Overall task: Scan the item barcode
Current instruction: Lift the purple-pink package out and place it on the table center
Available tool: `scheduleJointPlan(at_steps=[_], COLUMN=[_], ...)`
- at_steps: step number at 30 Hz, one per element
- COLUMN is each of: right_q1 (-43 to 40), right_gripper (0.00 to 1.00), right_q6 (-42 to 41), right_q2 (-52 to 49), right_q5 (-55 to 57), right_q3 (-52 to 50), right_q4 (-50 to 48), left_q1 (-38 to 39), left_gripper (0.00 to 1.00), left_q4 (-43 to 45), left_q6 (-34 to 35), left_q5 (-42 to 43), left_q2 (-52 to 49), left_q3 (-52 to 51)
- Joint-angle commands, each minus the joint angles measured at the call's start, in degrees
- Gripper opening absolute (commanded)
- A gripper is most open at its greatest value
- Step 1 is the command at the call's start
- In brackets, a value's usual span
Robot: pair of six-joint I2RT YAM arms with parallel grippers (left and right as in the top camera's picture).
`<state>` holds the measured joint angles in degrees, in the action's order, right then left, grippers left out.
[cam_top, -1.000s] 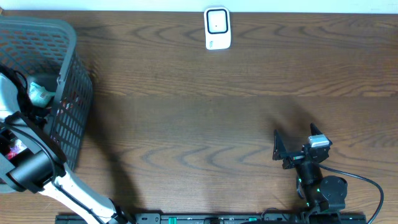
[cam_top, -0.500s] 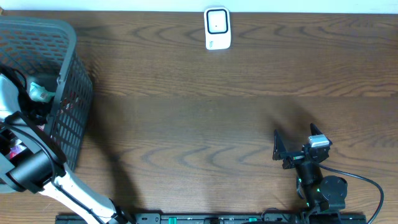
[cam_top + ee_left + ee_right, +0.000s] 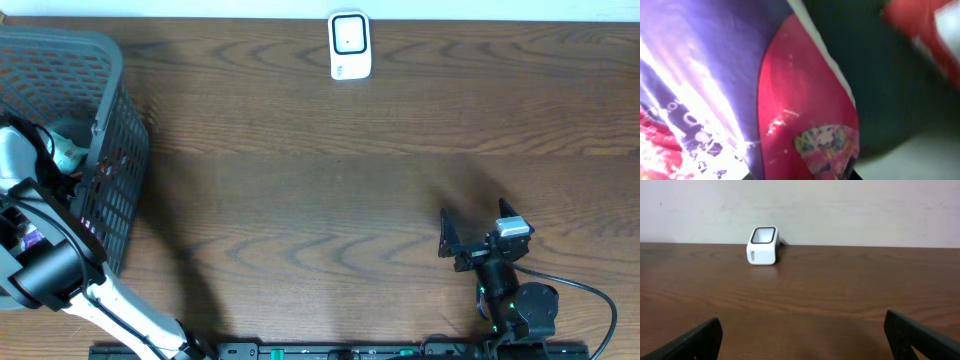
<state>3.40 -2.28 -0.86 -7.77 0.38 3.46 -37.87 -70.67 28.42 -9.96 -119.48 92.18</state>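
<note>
In the table's (image 3: 350, 180) basket (image 3: 100, 60), a pink packet (image 3: 805, 100) crowds the left hand (image 3: 22, 222); grip unclear.

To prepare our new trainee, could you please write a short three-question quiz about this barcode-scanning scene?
1. True or false: the white box-shaped barcode scanner stands inside the grey plastic mesh basket.
2. Which arm reaches into the basket? A) left B) right C) neither
3. Fill in: the right claw is ____ and holds nothing.
Key: 1 false, it stands on the dark wooden table, near the far edge; 2 A; 3 open.
</note>
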Motion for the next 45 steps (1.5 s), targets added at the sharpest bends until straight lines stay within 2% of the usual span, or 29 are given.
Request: scheduleJointPlan(at_steps=[1,5,7,14,17,18,21,24,25,26,32,35,41,43,45], right_q1=[0.02,0.02,0.02,0.02,0.02,0.02,0.02,0.02,0.02,0.02,0.02,0.02,0.02,0.02,0.02], right_gripper=[0.99,0.99,0.99,0.99,0.99,0.99,0.99,0.99,0.99,0.99,0.99,0.99,0.99,0.99,0.99], right_q6=[0.66,0.66,0.66,0.66,0.66,0.66,0.66,0.66,0.66,0.66,0.66,0.66,0.66,0.66,0.66], right_q2=[0.22,0.22,0.22,0.22,0.22,0.22,0.22,0.22,0.22,0.22,0.22,0.22,0.22,0.22,0.22], right_q5=[-0.26,-0.26,-0.26,-0.26,-0.26,-0.26,-0.26,-0.26,-0.26,-0.26,-0.26,-0.26,-0.26,-0.26,-0.26], right_q3=[-0.07,-0.07,-0.07,-0.07,-0.07,-0.07,-0.07,-0.07,-0.07,-0.07,-0.07,-0.07,-0.07,-0.07,-0.07], right_q4=[0.17,0.20,0.20,0.17,0.20,0.20,0.17,0.20,0.20,0.20,0.20,0.17,0.17,0.20,0.17], left_q1=[-0.09,-0.07,-0.07,0.44,2.99,6.25,15.85,27.85,36.00,40.11,61.61,69.26,78.25,80.17,81.48], left_gripper=[0.08,0.07,0.07,0.07,0.07,0.07,0.07,0.07,0.07,0.07,0.07,0.07,0.08,0.17,0.57], left_q4=[-3.28,-5.90,-5.27,5.09,8.98,9.31,9.20,9.27,9.05,8.79,6.93,5.55,3.28,3.23,3.26], left_q6=[-0.11,-0.13,-0.11,6.40,6.38,6.36,3.56,-4.68,-9.73,-11.28,-15.28,-15.32,-15.06,-15.08,-15.10], left_q5=[0.57,1.01,4.35,27.30,39.17,42.10,41.64,36.94,32.89,30.05,8.66,3.87,3.89,3.87,3.72], left_q2=[3.63,9.77,13.40,28.55,33.11,34.75,35.36,33.31,31.56,30.58,22.18,16.28,3.41,-0.37,-3.50], left_q3=[7.78,17.59,21.22,24.24,24.24,24.24,24.20,24.09,23.47,23.15,23.02,23.02,23.02,23.02,23.02])
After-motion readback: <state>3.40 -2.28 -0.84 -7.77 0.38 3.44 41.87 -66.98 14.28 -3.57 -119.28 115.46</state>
